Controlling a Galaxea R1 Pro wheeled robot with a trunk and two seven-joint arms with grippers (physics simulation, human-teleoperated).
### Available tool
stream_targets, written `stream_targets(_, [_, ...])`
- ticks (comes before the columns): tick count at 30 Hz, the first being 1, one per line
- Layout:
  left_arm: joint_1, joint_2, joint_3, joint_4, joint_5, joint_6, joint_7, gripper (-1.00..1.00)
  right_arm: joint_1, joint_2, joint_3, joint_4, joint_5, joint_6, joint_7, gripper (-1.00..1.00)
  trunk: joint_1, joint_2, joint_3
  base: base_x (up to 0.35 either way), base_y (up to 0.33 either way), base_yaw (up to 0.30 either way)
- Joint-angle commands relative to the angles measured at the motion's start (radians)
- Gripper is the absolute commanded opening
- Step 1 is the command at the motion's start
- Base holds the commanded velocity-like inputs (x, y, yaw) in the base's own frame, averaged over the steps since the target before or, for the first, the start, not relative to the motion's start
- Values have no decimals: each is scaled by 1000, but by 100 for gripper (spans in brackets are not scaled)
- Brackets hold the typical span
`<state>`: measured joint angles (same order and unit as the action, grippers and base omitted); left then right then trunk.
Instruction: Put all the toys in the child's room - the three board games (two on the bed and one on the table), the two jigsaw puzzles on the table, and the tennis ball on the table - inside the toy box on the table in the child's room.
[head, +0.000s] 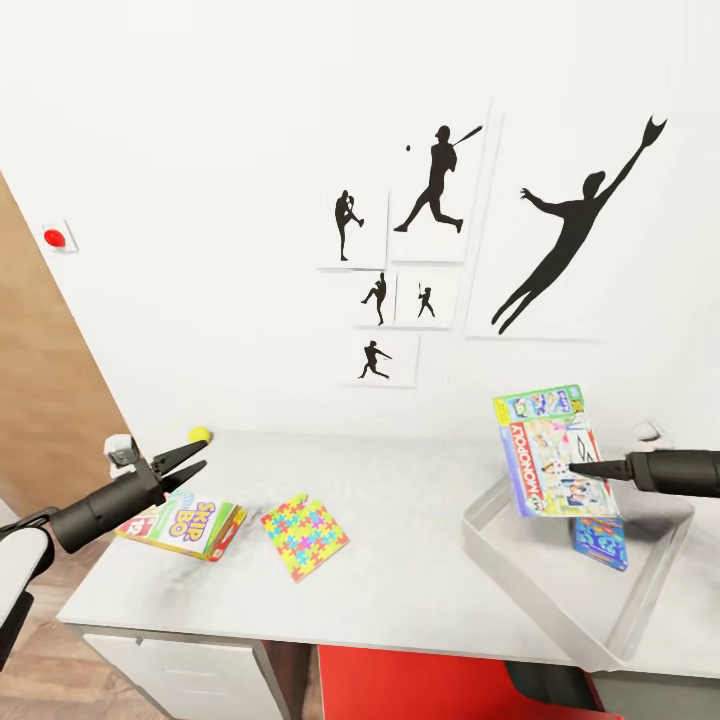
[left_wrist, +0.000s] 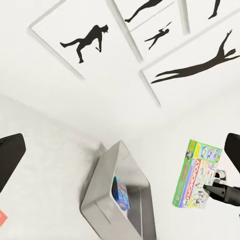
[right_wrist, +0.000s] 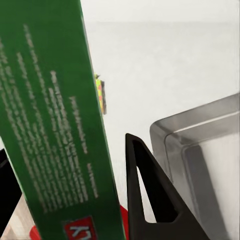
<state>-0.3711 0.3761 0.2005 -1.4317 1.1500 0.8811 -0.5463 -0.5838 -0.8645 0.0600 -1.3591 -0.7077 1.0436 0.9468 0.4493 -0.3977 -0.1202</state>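
Behind the Monopoly box (head: 552, 452), the blue game (head: 600, 541) half hides.

a child's room in a home: black silhouette sports pictures (head: 440, 180) of baseball players hang on the white wall, and a pale grey desk (head: 400, 590) carries toys, a skip-bo game box (head: 185, 527), a bright jigsaw puzzle (head: 305, 536), a tennis ball (head: 199, 435) and a grey toy box (head: 520, 580); a wooden wardrobe door (head: 40, 400) stands at the left
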Motion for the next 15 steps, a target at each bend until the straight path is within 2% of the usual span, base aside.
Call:
stream_targets(1, [-1, -2, 1, 0, 0, 6, -2, 100, -2, -9, 3, 9, 12, 4, 22, -100, 1, -2, -2, 0, 0, 0])
stream_targets(3, [-1, -5, 0, 2, -1, 5, 0, 100, -2, -21, 3, 26, 48, -15, 66, -100, 1, -2, -2, 0, 0, 0])
stream_targets(4, [-1, -5, 0, 2, -1, 5, 0, 100, -2, -21, 3, 26, 48, -15, 66, -100, 1, -2, -2, 0, 0, 0])
stream_targets(6, [-2, -7, 0, 2, -2, 5, 0, 100, -4, -32, 2, 46, 97, -42, 123, -100, 1, -2, -2, 0, 0, 0])
stream_targets(7, [-2, -7, 0, 2, -2, 5, 0, 100, -4, -32, 2, 46, 97, -42, 123, -100, 1, -2, -2, 0, 0, 0])
stream_targets(11, [-3, -9, 0, 2, -1, 5, -2, 100, -11, -55, -1, 96, 221, -94, 285, -100, 1, -2, -2, 0, 0, 0])
stream_targets(12, [-3, -9, 0, 2, -1, 5, -2, 100, -11, -55, -1, 96, 221, -94, 285, -100, 1, -2, -2, 0, 0, 0])
stream_targets(13, [-3, -9, 0, 1, 1, 5, -3, 100, -21, -63, -2, 128, 294, -124, 379, -100, 1, -2, -2, 0, 0, 0])
stream_targets(14, [-3, -9, 0, 1, 1, 5, -3, 100, -21, -63, -2, 128, 294, -124, 379, -100, 1, -2, -2, 0, 0, 0])
stream_targets(15, [-3, -10, 0, 0, 2, 6, -3, 100, -28, -66, -3, 146, 332, -142, 425, -100, 1, -2, -2, 0, 0, 0])
